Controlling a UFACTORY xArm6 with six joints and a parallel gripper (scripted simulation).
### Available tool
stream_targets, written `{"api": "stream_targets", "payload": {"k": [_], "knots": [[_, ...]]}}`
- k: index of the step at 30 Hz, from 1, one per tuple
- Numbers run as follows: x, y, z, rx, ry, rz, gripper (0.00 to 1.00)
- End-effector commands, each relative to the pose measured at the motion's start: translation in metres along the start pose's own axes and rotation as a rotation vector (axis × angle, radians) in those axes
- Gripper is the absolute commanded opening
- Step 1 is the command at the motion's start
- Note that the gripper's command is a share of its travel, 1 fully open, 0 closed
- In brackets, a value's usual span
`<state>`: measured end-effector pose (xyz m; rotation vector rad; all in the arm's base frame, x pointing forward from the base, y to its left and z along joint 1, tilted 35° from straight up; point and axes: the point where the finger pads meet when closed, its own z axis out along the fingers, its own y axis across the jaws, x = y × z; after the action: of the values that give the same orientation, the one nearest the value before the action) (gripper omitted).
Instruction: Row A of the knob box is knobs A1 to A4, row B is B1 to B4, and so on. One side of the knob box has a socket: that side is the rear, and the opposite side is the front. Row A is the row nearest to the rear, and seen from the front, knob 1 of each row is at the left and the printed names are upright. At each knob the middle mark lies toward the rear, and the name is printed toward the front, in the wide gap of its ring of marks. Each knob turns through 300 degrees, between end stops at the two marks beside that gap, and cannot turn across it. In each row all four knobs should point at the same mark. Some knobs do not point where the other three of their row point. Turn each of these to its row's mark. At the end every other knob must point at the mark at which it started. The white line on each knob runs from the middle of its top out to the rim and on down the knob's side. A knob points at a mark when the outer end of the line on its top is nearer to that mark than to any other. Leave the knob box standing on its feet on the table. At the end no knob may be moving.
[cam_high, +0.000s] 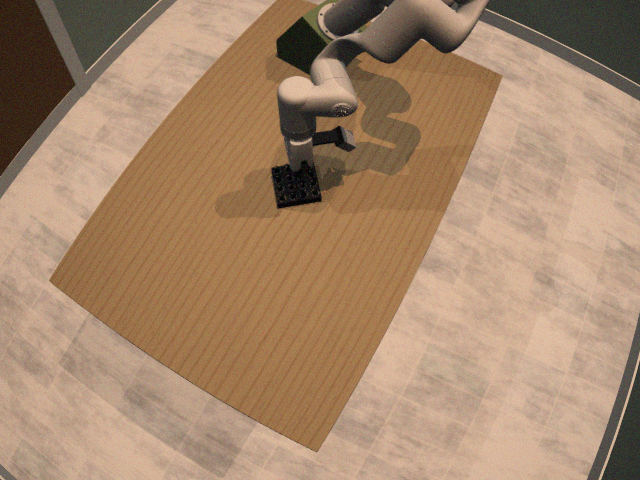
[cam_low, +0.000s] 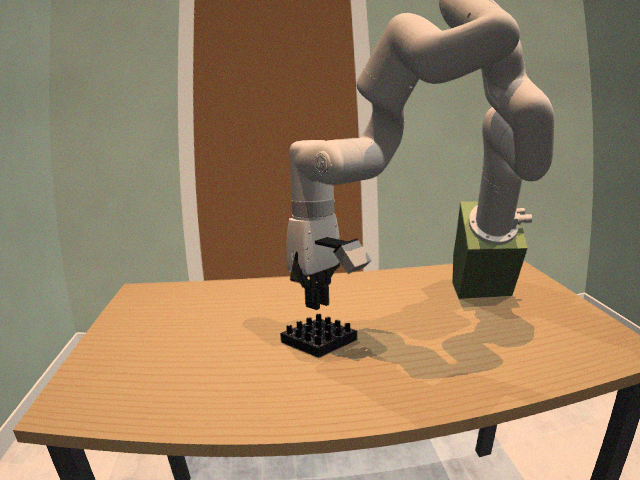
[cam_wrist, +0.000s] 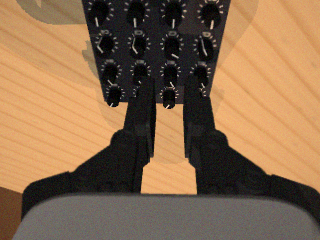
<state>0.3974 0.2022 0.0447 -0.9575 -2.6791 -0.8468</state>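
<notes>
Black square knob box (cam_low: 318, 335) on wooden tabletop (cam_low: 206, 372). Dark two-fingered claw (cam_low: 316, 298) above it, partly parted, holding nothing. Risk: off-centre descent, fingers nudging neighbouring knobs off their marks.

Pale grey, rounded arm (cam_low: 413, 56); flanged foot on a green pedestal (cam_low: 467, 273); black-fingered pincer (cam_low: 316, 295).

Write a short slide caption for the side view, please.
Robot arm's hand hovers, holding nothing, just above a black knob box on a wooden table.
</notes>
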Motion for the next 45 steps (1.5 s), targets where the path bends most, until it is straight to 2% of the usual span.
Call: {"api": "stream_targets", "payload": {"k": [1,22,45], "knots": [[-0.001,0.001,-0.001,-0.002,-0.002,-0.001,0.19],[-0.001,0.001,0.001,-0.002,-0.002,-0.001,0.19],[0.0,0.002,0.024,-0.001,-0.002,0.0,0.19]]}}
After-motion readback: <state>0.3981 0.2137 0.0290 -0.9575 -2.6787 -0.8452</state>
